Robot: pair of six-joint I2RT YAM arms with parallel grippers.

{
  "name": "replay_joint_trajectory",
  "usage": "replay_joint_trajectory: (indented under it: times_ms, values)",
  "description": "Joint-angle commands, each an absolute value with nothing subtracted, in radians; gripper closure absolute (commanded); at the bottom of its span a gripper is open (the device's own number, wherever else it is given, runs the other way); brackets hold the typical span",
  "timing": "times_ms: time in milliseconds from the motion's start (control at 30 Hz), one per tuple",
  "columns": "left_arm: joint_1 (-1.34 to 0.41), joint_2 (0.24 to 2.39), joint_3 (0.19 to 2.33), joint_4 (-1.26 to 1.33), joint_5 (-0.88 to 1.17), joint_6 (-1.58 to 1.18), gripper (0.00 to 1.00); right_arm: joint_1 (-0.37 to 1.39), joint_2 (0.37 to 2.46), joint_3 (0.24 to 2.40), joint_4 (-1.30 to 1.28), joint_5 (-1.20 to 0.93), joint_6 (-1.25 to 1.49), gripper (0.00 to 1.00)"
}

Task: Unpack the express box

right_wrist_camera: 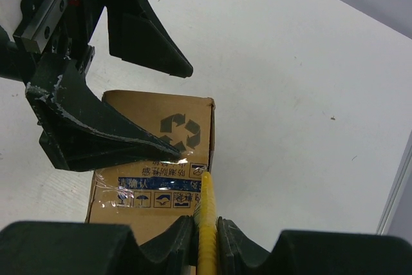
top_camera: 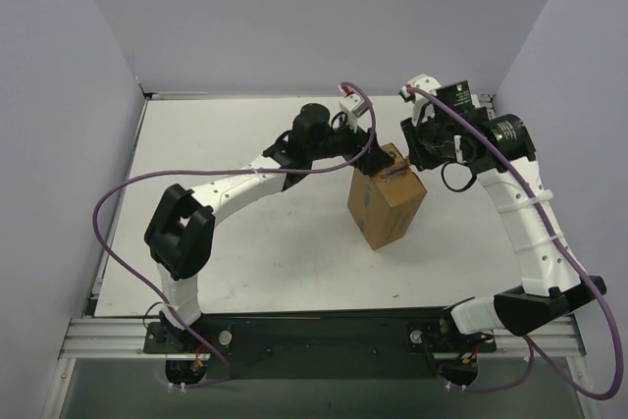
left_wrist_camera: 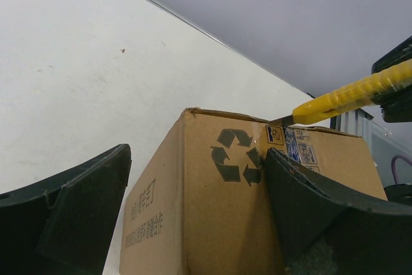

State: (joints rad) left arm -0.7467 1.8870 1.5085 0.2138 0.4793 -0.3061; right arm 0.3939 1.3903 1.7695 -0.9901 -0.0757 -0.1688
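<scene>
Top view: express box (top_camera: 386, 205) stands on end on the white table (top_camera: 245, 252), about 3 o'clock from table centre. Both arms meet at its upper end: left from 10 o'clock, right from 1 o'clock. Neither finger gap is readable from up here.

Left wrist cam: left gripper (left_wrist_camera: 196, 152) is spread wide and straddles the box. The 3 o'clock finger (left_wrist_camera: 322, 217) lies against the face with the recycling symbol (left_wrist_camera: 235, 156). The 9 o'clock finger is clear of the cardboard, with table visible in the gap. Only this view shows the Chinese print (left_wrist_camera: 145, 220) on the adjacent side face. It also shows the yellow utility knife (left_wrist_camera: 347, 98) coming in from 2 o'clock, with its dark blade tip at the box's upper edge. Can't tell whether the blade has entered the cardboard.

Right wrist cam: right gripper (right_wrist_camera: 205, 222) is pinched tight on the knife handle, which runs to 12 o'clock out of the fingers. The knife's tip end sits over the blue icon strip (right_wrist_camera: 158, 191) under wrinkled clear tape. That strip is barely visible from the left wrist.

Surroundings:
- Table is matte white with a few small specks.
- Pale grey-lilac walls (top_camera: 294, 17) enclose three sides.
- An aluminium rail (top_camera: 98, 340) runs along the near edge.
- Purple cables (top_camera: 118, 193) loop off both arms.
</scene>
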Motion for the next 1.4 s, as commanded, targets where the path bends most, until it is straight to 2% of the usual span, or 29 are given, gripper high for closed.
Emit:
replay_joint_trajectory:
  times_ms: [0,200,467,700,900,1133,1367]
  values:
    - [-0.755,1.954,1.448,0.023,0.414,-0.230,0.07,0.423,1.400,1.795,-1.152,-0.074,-0.072,1.00]
    - [-0.759,1.956,1.453,0.021,0.405,-0.226,0.07,0.425,1.442,1.856,-1.146,-0.089,0.050,1.00]
    - [-0.767,1.950,1.451,0.017,0.399,-0.218,0.06,0.442,1.479,1.882,-1.134,-0.088,0.084,1.00]
    - [-0.773,1.953,1.456,0.014,0.387,-0.209,0.06,0.521,1.476,1.873,-1.137,-0.114,-0.055,1.00]
    - [-0.749,1.931,1.476,0.002,0.347,-0.181,0.08,0.545,1.408,1.841,-1.118,-0.003,-0.109,1.00]
    - [-0.624,1.771,1.444,0.215,0.528,-0.207,0.08,0.520,1.425,1.841,-1.034,-0.083,-0.179,1.00]
    - [-0.601,1.599,1.333,0.248,0.593,-0.180,0.09,0.517,1.520,1.871,-0.973,-0.143,-0.230,1.00]
